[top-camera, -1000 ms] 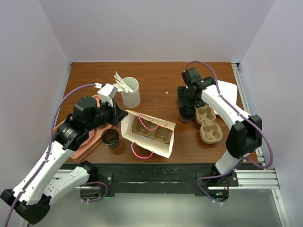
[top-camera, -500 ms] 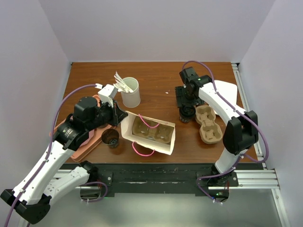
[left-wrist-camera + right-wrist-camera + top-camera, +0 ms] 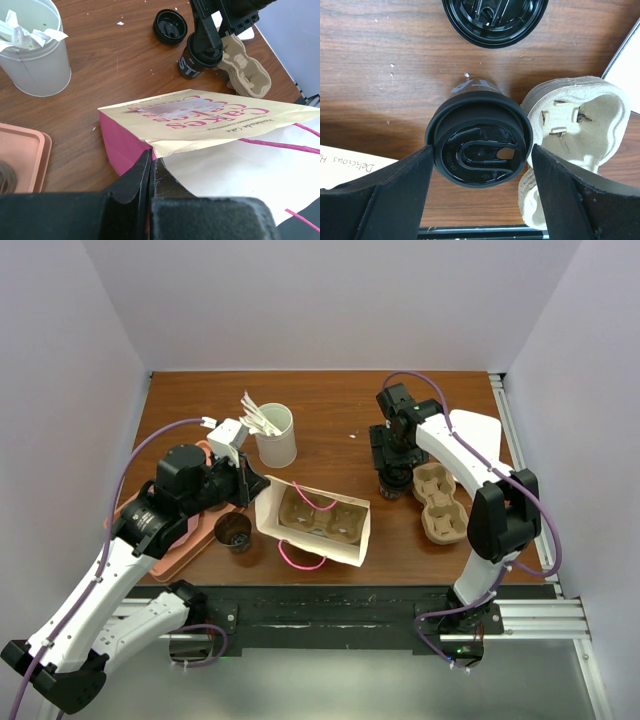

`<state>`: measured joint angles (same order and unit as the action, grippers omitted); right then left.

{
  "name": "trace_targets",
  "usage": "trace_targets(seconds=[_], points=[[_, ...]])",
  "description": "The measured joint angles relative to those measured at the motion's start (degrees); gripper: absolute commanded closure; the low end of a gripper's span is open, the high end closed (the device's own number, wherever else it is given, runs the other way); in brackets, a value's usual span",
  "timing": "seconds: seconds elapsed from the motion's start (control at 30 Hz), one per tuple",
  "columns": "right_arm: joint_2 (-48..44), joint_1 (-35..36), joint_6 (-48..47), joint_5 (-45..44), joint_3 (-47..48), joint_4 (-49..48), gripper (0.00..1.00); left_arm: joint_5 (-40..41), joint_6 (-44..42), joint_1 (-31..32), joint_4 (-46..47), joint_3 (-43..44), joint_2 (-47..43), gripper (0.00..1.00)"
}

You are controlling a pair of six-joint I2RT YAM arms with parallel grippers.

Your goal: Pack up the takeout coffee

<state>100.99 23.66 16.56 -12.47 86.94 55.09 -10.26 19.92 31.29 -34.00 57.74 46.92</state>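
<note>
The takeout coffee (image 3: 479, 145) is a dark cup with a black lid, standing upright on the table right of centre (image 3: 392, 482); it also shows in the left wrist view (image 3: 197, 57). My right gripper (image 3: 481, 150) is open, directly above it, with a finger on either side of the lid and a gap on each side. My left gripper (image 3: 150, 161) is shut on the rim of a cream-and-pink paper bag (image 3: 340, 545), holding its mouth open. The bag stands upright with a tan cup carrier (image 3: 320, 517) inside.
A second tan cup carrier (image 3: 442, 502) lies just right of the coffee. A loose black lid (image 3: 495, 15) lies beyond the cup. A lidless dark cup (image 3: 233, 532), a pink tray (image 3: 165, 540) and a white cup of stirrers (image 3: 274, 435) are on the left.
My right arm has shifted slightly to the left over the coffee. The cup, the bag and the left arm have not moved.
</note>
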Motion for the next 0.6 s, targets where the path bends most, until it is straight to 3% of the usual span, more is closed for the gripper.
trace_targets(seconds=[0.6], points=[[0.0, 0.0, 0.0, 0.3, -1.5, -1.0, 0.20, 0.0, 0.4, 0.0, -0.1, 0.0, 0.1, 1.00]])
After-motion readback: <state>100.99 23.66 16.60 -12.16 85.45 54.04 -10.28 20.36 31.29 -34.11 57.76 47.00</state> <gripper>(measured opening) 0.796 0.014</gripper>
